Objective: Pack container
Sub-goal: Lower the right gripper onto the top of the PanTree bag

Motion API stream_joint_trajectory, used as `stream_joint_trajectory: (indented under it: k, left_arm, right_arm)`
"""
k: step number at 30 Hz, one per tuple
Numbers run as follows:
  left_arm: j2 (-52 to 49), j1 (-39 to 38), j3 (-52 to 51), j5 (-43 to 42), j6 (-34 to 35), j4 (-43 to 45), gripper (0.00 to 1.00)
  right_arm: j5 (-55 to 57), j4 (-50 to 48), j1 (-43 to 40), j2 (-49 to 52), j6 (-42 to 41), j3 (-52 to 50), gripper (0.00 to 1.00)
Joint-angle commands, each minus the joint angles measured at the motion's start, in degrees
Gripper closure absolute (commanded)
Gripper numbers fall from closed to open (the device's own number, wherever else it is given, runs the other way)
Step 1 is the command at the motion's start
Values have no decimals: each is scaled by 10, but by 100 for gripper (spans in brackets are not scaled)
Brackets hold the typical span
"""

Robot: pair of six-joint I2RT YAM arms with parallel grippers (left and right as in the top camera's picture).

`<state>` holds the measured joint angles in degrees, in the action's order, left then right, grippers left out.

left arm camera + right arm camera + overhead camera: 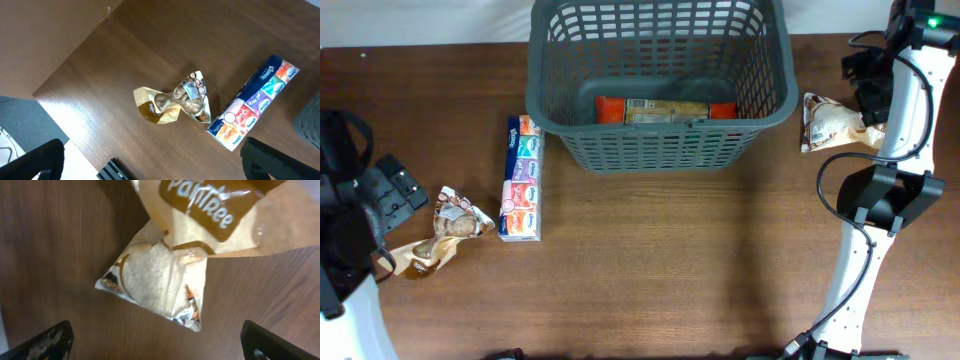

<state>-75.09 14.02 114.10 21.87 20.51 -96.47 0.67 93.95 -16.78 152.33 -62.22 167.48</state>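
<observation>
In my right wrist view I can read one word. White lettering on the brown band of the clear bread bag (165, 280) spells what looks like "Panitree", with the tops of its first letters clipped by the frame edge. The multicoloured tissue pack (252, 102) on the tabletop (125, 50) carries small white wording on its coloured panels and a round white seal, and I can read "Kleenex" on it. Print on the crumpled snack bag (175, 100) is too small to read. The orange package (665, 110) lying in the container (660, 150) has a label I cannot make out from overhead.
</observation>
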Motion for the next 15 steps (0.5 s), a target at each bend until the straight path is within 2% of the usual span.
stream_joint_trajectory:
  k: [1, 9, 15]
  left_arm:
    - [4, 4, 3, 0, -9, 0, 1]
    - [4, 4, 3, 0, -9, 0, 1]
    - [4, 4, 3, 0, -9, 0, 1]
  right_arm:
    - [58, 1, 4, -2, -31, 3, 1]
    - [78, 0, 3, -1, -75, 3, 1]
    - [78, -17, 3, -1, -80, -35, 1]
